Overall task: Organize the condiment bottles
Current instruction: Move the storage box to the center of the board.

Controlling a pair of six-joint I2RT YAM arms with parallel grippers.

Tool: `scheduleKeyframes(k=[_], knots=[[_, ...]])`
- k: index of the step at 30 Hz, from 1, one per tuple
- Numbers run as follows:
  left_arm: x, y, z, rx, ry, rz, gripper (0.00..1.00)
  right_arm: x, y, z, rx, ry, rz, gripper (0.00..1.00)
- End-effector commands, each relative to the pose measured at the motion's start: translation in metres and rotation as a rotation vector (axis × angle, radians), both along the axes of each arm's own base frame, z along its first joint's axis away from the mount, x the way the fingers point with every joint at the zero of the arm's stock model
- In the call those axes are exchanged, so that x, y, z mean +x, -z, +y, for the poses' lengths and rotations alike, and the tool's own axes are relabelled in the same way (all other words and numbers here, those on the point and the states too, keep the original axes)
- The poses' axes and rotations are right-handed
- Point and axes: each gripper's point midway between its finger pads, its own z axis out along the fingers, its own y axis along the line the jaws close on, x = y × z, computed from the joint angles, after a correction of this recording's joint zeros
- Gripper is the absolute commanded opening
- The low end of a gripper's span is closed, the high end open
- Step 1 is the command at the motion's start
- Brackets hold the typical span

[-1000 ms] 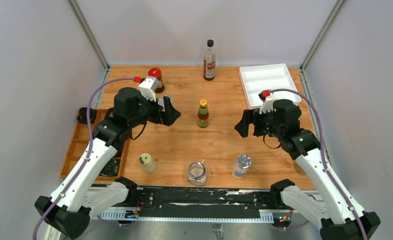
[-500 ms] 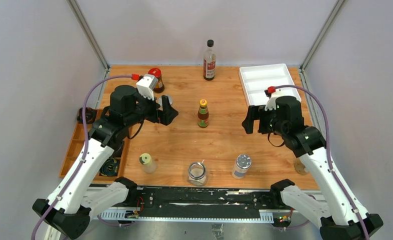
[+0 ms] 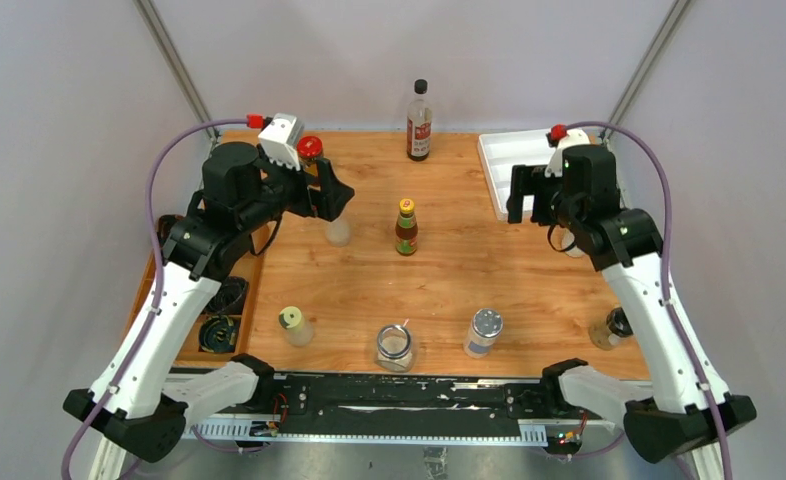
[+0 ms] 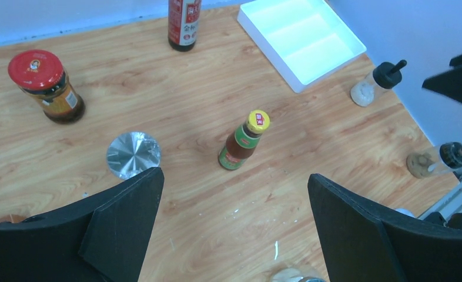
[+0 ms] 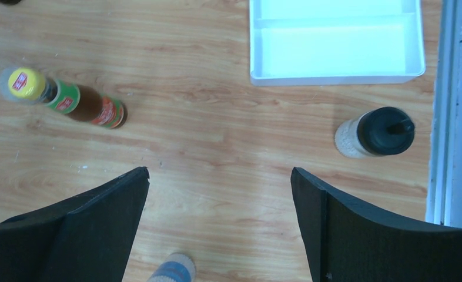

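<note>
STATE: left pincer (image 4: 234, 179) and right pincer (image 5: 220, 173) wide, empty | TARGET: black-capped shaker (image 5: 374, 133) near right edge of tabletop (image 5: 217, 135) | ADVICE: centre your right jaws on it before closing

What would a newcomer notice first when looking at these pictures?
The tall red-labelled bottle stands at the far edge, the yellow-capped bottle upright in the middle. The white tray lies at the far right. The left end effector and right end effector hover open, holding nothing.
</note>
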Motion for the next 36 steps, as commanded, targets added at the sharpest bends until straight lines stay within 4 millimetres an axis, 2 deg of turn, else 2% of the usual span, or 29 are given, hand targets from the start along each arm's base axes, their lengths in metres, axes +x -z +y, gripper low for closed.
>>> scheduleKeyframes(k=[1, 5, 10, 16, 22, 28, 32, 34, 36], knots=[[-0.002, 0.009, -0.003, 0.015, 0.017, 0.032, 1.0, 0.025, -0.011, -0.022, -0.043, 0.056, 0.024, 0.96], [-0.006, 0.013, -0.002, 0.016, 0.022, 0.035, 1.0, 0.06, -0.01, -0.033, -0.007, 0.084, 0.066, 0.9], [-0.008, 0.016, 0.004, 0.034, -0.001, 0.035, 1.0, 0.109, -0.005, -0.028, 0.017, 0.047, 0.112, 0.89], [-0.013, 0.017, 0.007, 0.045, 0.004, 0.035, 1.0, 0.171, 0.022, -0.019, 0.005, 0.02, 0.18, 0.88], [-0.017, 0.018, 0.011, 0.062, 0.004, 0.028, 1.0, 0.223, 0.045, -0.032, -0.001, 0.06, 0.212, 0.84], [-0.019, 0.027, 0.012, 0.084, 0.01, 0.041, 1.0, 0.259, 0.08, -0.034, 0.09, 0.026, 0.263, 0.75], [-0.021, 0.033, 0.006, 0.073, 0.038, 0.083, 1.0, 0.275, 0.104, -0.042, 0.083, 0.044, 0.283, 0.75], [-0.023, 0.036, 0.004, 0.07, 0.05, 0.094, 1.0, 0.281, 0.115, -0.062, 0.074, 0.082, 0.291, 0.75], [-0.023, 0.039, 0.005, 0.077, 0.046, 0.095, 1.0, 0.284, 0.126, -0.068, 0.058, 0.094, 0.303, 0.72]])
